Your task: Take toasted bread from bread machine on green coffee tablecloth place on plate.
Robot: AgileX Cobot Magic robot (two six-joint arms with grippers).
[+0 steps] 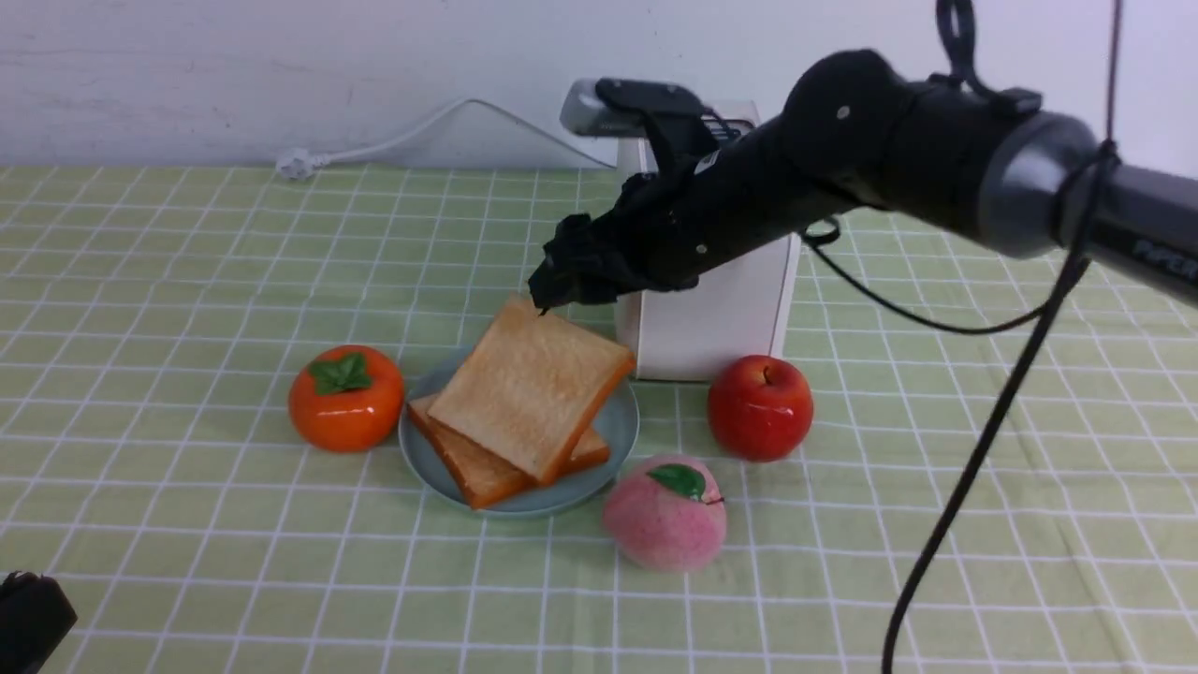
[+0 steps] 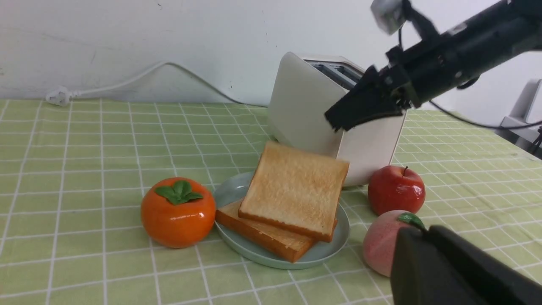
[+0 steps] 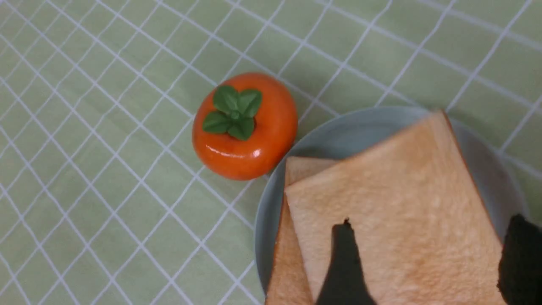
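Two slices of toasted bread lie stacked on the pale blue-green plate (image 1: pixel 620 423). The upper slice (image 1: pixel 529 384) rests askew on the lower slice (image 1: pixel 479 470), its far corner raised. My right gripper (image 1: pixel 554 292) hangs open just above that far corner. In the right wrist view, the right gripper (image 3: pixel 432 237) has its fingers spread over the upper slice (image 3: pixel 394 190), gripping nothing. The white bread machine (image 1: pixel 721 314) stands behind the plate on the green coffee tablecloth (image 1: pixel 187 281). My left gripper (image 2: pixel 423 237) is shut and empty, high at the near left (image 1: pixel 28 613).
An orange persimmon (image 1: pixel 345 398) touches the plate's left side. A red apple (image 1: pixel 760 407) sits at the toaster's front right, and a pink peach (image 1: pixel 664 513) lies in front of the plate. The toaster's white cord (image 1: pixel 393 140) runs along the back wall.
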